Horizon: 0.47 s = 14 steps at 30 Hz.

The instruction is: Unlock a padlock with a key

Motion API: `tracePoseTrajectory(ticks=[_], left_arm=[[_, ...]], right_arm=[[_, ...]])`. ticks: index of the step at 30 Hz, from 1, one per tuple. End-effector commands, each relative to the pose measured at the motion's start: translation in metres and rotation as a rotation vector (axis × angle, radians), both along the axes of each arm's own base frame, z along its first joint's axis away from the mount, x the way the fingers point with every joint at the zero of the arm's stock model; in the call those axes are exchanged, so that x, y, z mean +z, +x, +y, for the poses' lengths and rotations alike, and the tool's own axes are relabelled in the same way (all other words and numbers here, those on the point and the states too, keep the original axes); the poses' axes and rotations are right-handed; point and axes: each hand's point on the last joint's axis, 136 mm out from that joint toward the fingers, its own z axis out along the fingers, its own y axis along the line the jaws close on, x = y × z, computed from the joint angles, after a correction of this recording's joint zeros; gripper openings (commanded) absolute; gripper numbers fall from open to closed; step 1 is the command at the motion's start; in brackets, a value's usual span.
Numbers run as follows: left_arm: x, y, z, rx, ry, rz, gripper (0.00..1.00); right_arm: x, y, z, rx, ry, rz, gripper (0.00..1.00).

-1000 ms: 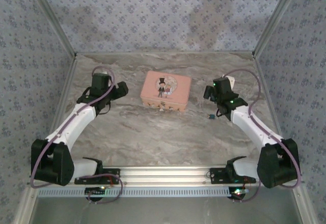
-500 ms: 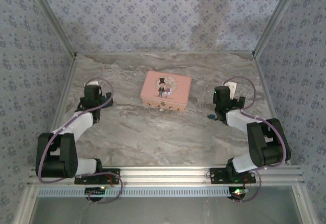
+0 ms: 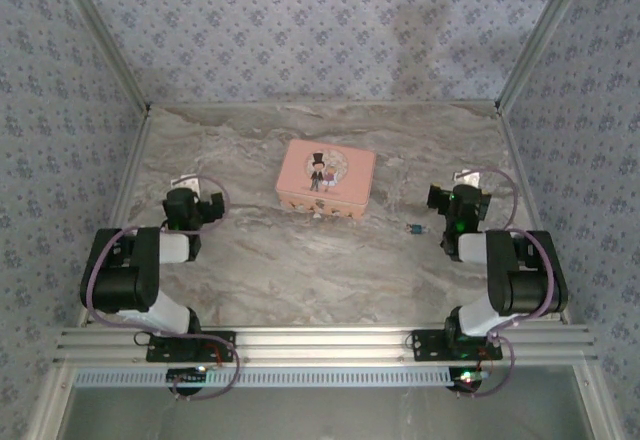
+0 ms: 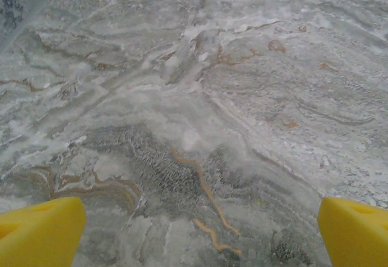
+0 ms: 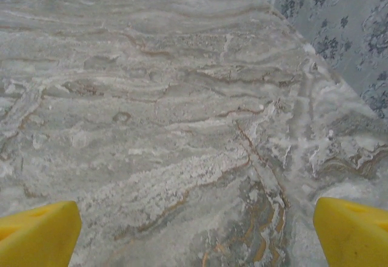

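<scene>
**Right wrist view: jaws wide, lock off to the inner side**

Nearest the lens, the right gripper [image 5: 197, 233] has its yellow fingertips [image 5: 36, 230] spread to the bottom corners. Nothing is held, and only the bare marble table [image 5: 182, 97] lies between them. The left gripper [image 4: 197, 233] is just as wide and just as empty over its own patch of stone.

From above, the padlock [image 3: 413, 228] lies on the table near the right hand, to its left and a little back toward that arm's base. It is well apart from the left hand, far off to that hand's right. The lock's long axis seems to run across, left to right, though it is too small to be sure. I cannot tell the key apart from the lock at this size.

Further out, ahead and left of the right hand, sits the pink tin [image 3: 326, 179].

The right arm looks the nearer one, and I judge it would have to turn inward and draw back to face the lock.
</scene>
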Motion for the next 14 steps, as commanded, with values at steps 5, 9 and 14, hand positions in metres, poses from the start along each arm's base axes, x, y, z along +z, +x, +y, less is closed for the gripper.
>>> tracePoseTrajectory(ticks=[5,9,14], left_arm=[[0.0276,0.0122,-0.0039,-0.019,0.028,-0.118,0.98],[0.0273,0.0121,-0.0041,-0.02,0.027,-0.115,0.98],[0.0274,0.0124,-0.0044,-0.022,0.026,-0.114,0.98]], right_arm=[[0.0077,0.0074,0.0204,0.1,0.004,-0.047,1.0],[0.0047,0.0093,0.0205,0.113,0.023,-0.03,1.0],[0.0057,0.0076,0.0207,0.113,0.018,-0.038,1.0]])
